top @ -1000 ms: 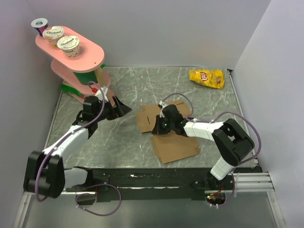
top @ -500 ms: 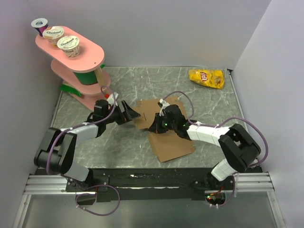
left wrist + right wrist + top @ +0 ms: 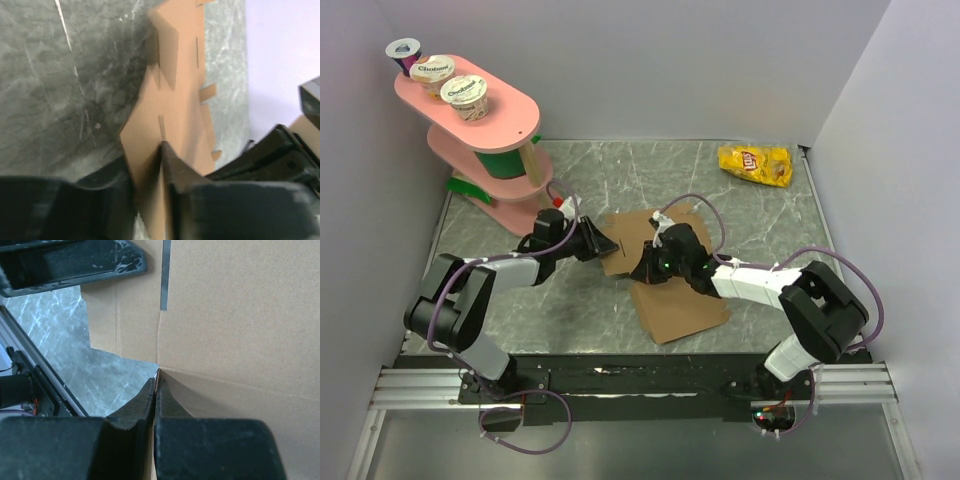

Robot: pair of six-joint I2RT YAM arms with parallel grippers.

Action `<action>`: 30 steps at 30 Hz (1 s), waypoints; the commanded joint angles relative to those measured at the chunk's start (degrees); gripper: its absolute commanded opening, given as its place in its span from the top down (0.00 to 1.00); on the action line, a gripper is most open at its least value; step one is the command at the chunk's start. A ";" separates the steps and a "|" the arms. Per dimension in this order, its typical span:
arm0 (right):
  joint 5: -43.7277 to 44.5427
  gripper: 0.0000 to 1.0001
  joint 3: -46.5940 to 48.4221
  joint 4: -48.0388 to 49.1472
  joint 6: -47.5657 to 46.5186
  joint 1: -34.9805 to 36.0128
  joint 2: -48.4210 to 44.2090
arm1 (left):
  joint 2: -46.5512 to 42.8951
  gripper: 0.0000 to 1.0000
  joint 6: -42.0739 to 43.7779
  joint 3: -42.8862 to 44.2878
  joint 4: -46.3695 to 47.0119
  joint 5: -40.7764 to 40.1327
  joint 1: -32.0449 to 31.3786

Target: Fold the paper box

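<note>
Top external view, paper box (image 3: 685, 315): plain brown corrugated cardboard with no print, a flat die-cut sheet with slots, tabs and creases. It lies mid-table between the two arms.
Box edges: the left wrist view shows the paper box (image 3: 175, 100) with small cut tabs along its far side and one flap raised. The right wrist view shows the paper box (image 3: 225, 305) with a narrow slot above a crease.
Left gripper (image 3: 595, 243): in its own view the left gripper (image 3: 147, 160) has its black fingers closing on the sheet's left edge, with cardboard between them.
Right gripper (image 3: 644, 272): in its own view the right gripper (image 3: 156, 385) has its fingers pressed together on a thin fold of cardboard at the sheet's near-left edge.
Table (image 3: 770, 230): grey-green stone-look top with pale veins.
Chip bag (image 3: 755, 163): glossy yellow, crinkled, with a red Lay's logo. It sits at the far right corner, well apart from the box.
Stand (image 3: 505, 110): three pink oval tiers with green parts, at the far left.
Cups (image 3: 465, 92): two round white tubs and a dark purple one on the top tier. The lid writing looks like "Chobani" but is too small to be sure.
</note>
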 commanded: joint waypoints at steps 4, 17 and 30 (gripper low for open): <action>5.39 0.80 1.90 -1.22 -1.43 2.10 -3.58 | -1.35 0.92 8.11 4.87 -5.19 -7.63 -3.79; 7.25 0.10 9.54 -20.90 -0.90 -5.45 -22.83 | -16.99 0.99 26.04 4.78 -12.32 -11.50 -9.94; 14.26 0.16 18.69 -23.02 1.30 -0.37 -19.86 | -22.27 0.99 35.19 4.95 -18.66 -28.38 -21.37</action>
